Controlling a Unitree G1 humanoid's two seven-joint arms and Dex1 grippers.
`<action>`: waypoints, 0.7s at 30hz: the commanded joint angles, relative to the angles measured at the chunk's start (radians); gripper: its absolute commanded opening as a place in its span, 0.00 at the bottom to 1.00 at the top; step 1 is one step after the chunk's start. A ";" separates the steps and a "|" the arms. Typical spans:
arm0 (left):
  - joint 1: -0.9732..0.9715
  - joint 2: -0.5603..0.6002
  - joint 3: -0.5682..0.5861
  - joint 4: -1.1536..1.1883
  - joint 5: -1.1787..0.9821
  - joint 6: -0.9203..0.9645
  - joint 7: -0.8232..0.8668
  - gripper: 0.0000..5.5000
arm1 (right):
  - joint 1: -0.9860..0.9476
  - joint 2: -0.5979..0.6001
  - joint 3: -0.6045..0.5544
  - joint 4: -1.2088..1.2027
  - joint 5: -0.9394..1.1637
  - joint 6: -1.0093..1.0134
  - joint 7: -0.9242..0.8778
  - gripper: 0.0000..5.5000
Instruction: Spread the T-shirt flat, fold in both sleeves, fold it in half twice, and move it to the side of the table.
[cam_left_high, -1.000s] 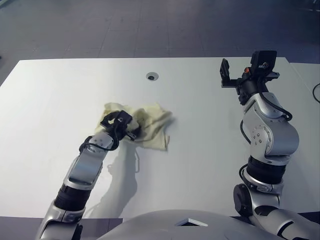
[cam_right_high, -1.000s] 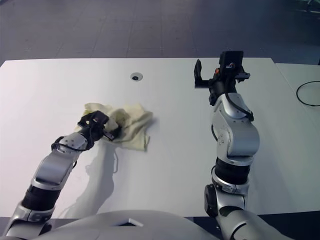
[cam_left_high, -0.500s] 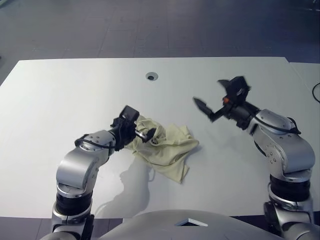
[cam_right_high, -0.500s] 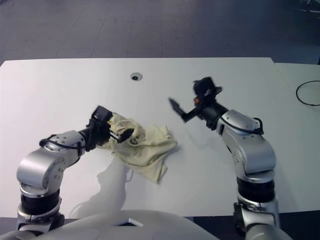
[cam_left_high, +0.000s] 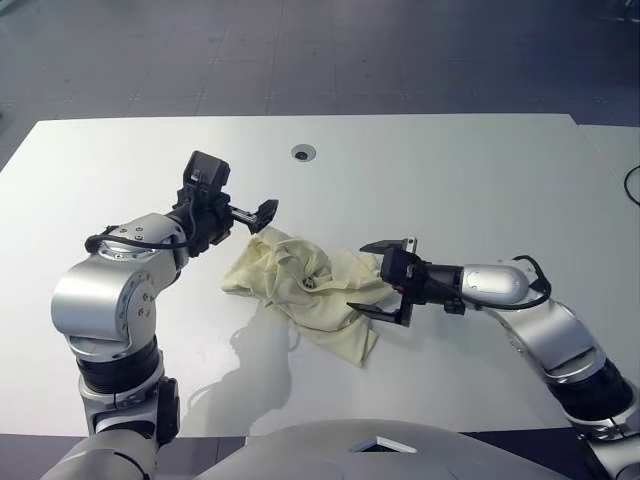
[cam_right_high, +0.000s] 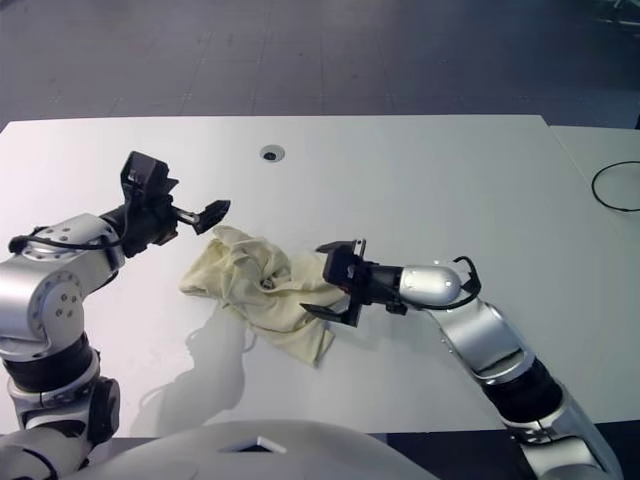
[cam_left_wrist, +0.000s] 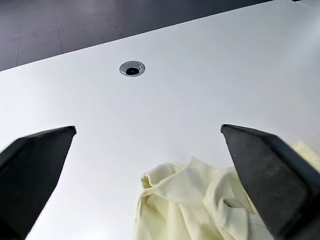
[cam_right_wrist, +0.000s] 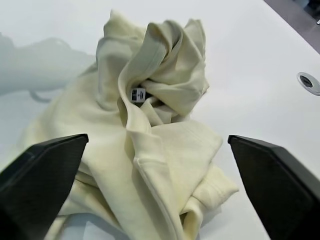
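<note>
A pale yellow T-shirt (cam_left_high: 305, 288) lies crumpled in a heap on the white table (cam_left_high: 450, 180), near its middle. My left gripper (cam_left_high: 256, 213) hovers open just beyond the heap's far left corner, with nothing between its fingers (cam_left_wrist: 35, 165). In the left wrist view the T-shirt (cam_left_wrist: 200, 200) lies just below the gripper. My right gripper (cam_left_high: 383, 281) is low at the heap's right edge, open, one finger on each side of the cloth's rim. In the right wrist view the T-shirt (cam_right_wrist: 150, 140) sits between the wide-spread fingers (cam_right_wrist: 42, 172), its neck label showing.
A round cable hole (cam_left_high: 304, 153) sits in the table toward the far edge. A black cable loop (cam_right_high: 616, 186) lies on the neighbouring surface at the far right. Bare table surrounds the heap on all sides.
My left gripper lifted off the T-shirt after dragging it toward the middle. My right arm swung down from the far right to the heap's right edge.
</note>
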 joint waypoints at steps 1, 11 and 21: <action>-0.012 0.005 -0.003 0.009 -0.009 -0.011 0.017 0.98 | -0.011 0.009 0.027 0.033 -0.046 -0.039 -0.005 0.80; -0.014 0.001 -0.009 0.009 -0.025 -0.018 0.049 0.98 | 0.024 0.030 0.078 0.067 -0.120 -0.083 -0.013 0.52; -0.022 0.011 -0.017 0.018 -0.032 -0.030 0.054 0.98 | 0.012 0.022 0.069 0.072 -0.169 -0.097 0.002 0.26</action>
